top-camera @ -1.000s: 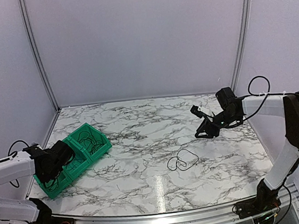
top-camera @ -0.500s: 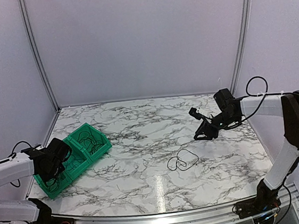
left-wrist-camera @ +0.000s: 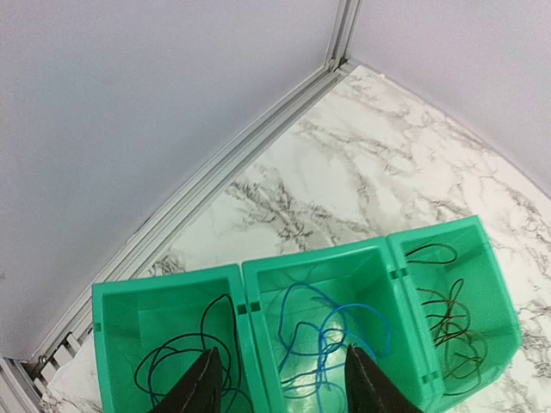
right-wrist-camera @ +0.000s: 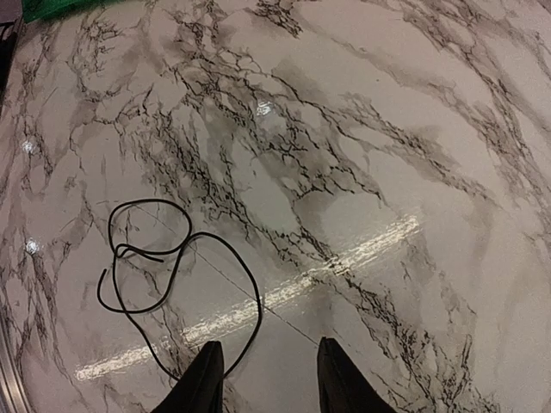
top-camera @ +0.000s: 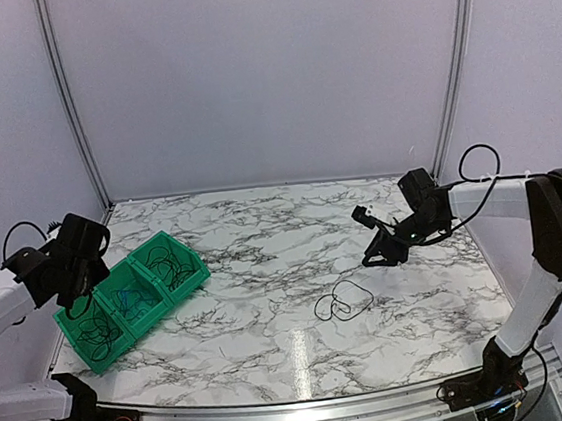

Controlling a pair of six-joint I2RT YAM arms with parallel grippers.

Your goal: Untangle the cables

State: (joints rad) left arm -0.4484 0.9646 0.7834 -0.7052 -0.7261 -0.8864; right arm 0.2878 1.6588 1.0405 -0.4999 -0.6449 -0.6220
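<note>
I have the left fingers spread apart with nothing between them, hanging above the green bin at the left edge of the bench. The left wrist view looks down at a slant through the gap into the middle compartment. The bin has three compartments in a row. A black cable is looped in the one nearest the arm bases, a blue cable is coiled in the middle one, and a dark cable is bunched in the far one. I cannot tell whether that last one is black or brown.

The right fingers are released too, gripping nothing, and are held over the right half of the bench, pointing down and inward. One loose black cable lies flat on the marble near the bench's middle, in an untidy loop with one strand crossing over itself. From overhead it sits near the right fingers but apart from them. In the right wrist view a bend of it reaches toward the fingertips.
</note>
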